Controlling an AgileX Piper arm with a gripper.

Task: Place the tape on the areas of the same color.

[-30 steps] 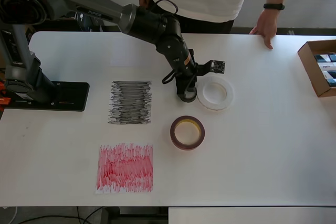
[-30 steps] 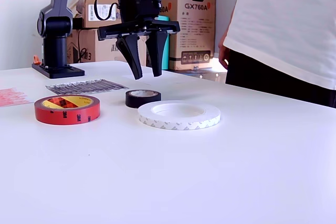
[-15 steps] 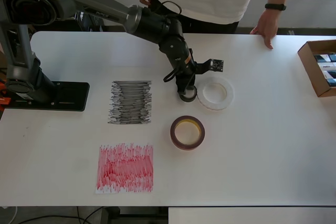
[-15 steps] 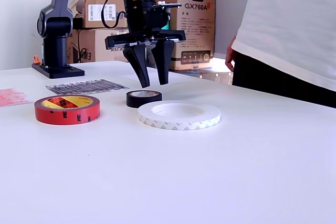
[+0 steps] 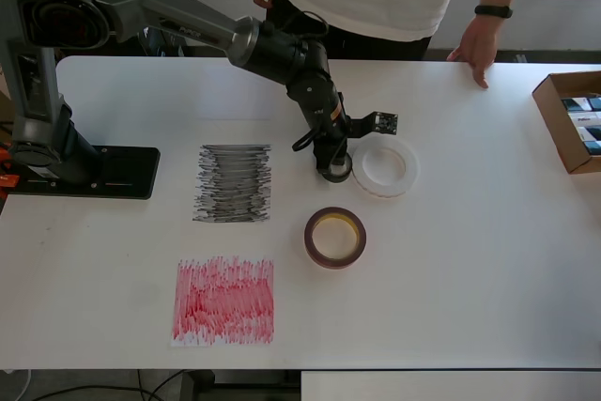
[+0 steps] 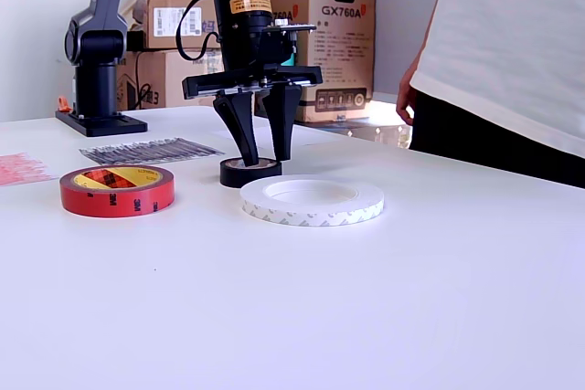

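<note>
The small black tape roll (image 6: 239,173) lies flat near the table's middle, mostly hidden under the gripper in the overhead view (image 5: 344,174). My gripper (image 5: 333,167) is open and points straight down, its fingertips at the roll's top (image 6: 262,158); I cannot tell if they touch it. The wide white roll (image 5: 385,167) lies just to the overhead view's right. The red-brown roll (image 5: 334,237) lies nearer the front. The black scribbled patch (image 5: 233,182) and the red scribbled patch (image 5: 223,300) are on the overhead view's left. I cannot make out the white sheet.
A person stands at the far edge with a hand (image 5: 477,44) on the table. An open cardboard box (image 5: 571,121) sits at the overhead view's right edge. The arm's black base (image 5: 80,171) is at the left. Cartons (image 6: 334,34) stand behind.
The open gripper has come down from well above the black roll to the level of its top. The tape rolls have not moved.
</note>
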